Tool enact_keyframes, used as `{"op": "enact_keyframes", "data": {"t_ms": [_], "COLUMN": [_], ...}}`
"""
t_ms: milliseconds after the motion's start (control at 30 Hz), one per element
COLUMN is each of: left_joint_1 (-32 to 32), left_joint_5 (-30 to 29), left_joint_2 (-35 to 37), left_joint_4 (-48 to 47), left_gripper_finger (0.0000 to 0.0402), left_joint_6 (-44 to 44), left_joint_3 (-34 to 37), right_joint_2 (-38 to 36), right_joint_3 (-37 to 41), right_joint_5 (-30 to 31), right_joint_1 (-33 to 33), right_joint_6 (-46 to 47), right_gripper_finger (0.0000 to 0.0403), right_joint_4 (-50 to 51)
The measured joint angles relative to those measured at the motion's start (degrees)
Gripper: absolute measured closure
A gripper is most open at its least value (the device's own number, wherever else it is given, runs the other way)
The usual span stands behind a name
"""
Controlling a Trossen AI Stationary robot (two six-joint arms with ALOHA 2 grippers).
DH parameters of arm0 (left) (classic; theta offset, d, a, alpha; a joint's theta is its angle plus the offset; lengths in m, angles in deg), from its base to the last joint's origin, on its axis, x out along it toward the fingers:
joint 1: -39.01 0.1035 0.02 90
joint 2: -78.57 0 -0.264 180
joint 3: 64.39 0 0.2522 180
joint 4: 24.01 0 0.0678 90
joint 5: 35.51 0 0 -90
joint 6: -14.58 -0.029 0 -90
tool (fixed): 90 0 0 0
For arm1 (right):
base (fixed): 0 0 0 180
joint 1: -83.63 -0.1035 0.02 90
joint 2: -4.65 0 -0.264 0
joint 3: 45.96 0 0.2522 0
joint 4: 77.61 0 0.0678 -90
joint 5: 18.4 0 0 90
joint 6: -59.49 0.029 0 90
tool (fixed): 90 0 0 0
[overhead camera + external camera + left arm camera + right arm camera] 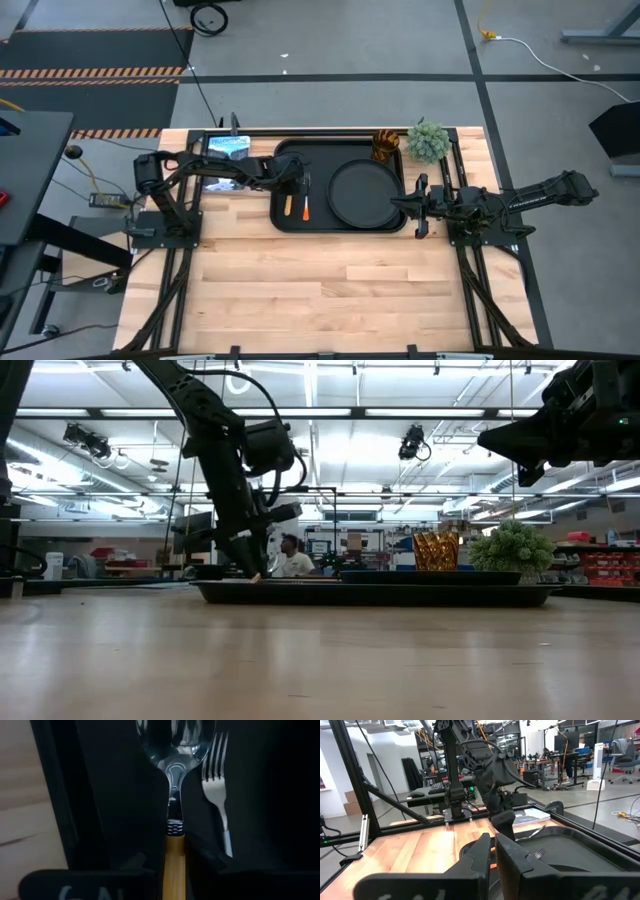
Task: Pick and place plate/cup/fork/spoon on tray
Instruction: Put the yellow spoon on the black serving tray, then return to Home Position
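Looks like the spoon [175, 795] is the step in hand: it is gripped by its yellow handle in the left gripper [293, 192], fingers closed snug on it, low over the tray [290, 152] at the 9 o'clock end, right beside the fork [216, 780]. The plate [365, 193] is seated on the tray, the cup [386, 146] at its 1 o'clock corner. The right gripper [420, 208], fingers nearly together and empty, is parked at 3 o'clock. Next, probably a release and a lift away.
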Motion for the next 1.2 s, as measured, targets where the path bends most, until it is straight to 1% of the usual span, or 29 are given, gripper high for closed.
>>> {"op": "enact_keyframes", "data": {"t_ms": [200,467,633,767,900,933,1100,1200], "left_joint_1": [0.0,0.0,0.1,0.1,-1.5,-2.4,-6.8,-9.1], "left_joint_5": [-0.2,-0.8,-0.4,2.8,7.6,8.0,8.2,8.0], "left_joint_2": [0.0,0.0,0.6,1.9,3.5,3.7,3.7,3.7], "left_joint_4": [0.3,0.1,-0.6,-2.1,-2.1,-2.0,5.1,11.4], "left_gripper_finger": [0.0324,0.0287,0.0281,0.0285,0.0285,0.0285,0.0285,0.0285], "left_joint_6": [0.0,-0.5,-5.1,-10.6,-19.7,-21.9,-32.1,-40.8], "left_joint_3": [0.0,0.0,0.0,0.1,0.1,0.1,0.1,0.1], "right_joint_2": [0.0,0.0,0.0,0.0,0.0,0.0,0.0,0.0], "right_joint_3": [0.0,0.0,0.0,0.0,0.0,0.0,0.0,0.0], "right_joint_5": [0.0,0.0,0.0,0.0,0.0,0.0,0.0,0.0], "right_joint_1": [0.0,0.0,0.0,0.0,0.0,0.0,0.0,0.0], "right_joint_6": [0.0,0.0,0.0,0.0,0.0,0.0,0.0,0.0], "right_gripper_finger": [0.0369,0.0369,0.0369,0.0369,0.0369,0.0369,0.0369,0.0369], "right_joint_4": [0.0,0.0,0.0,0.0,0.0,0.0,0.0,0.0]}}
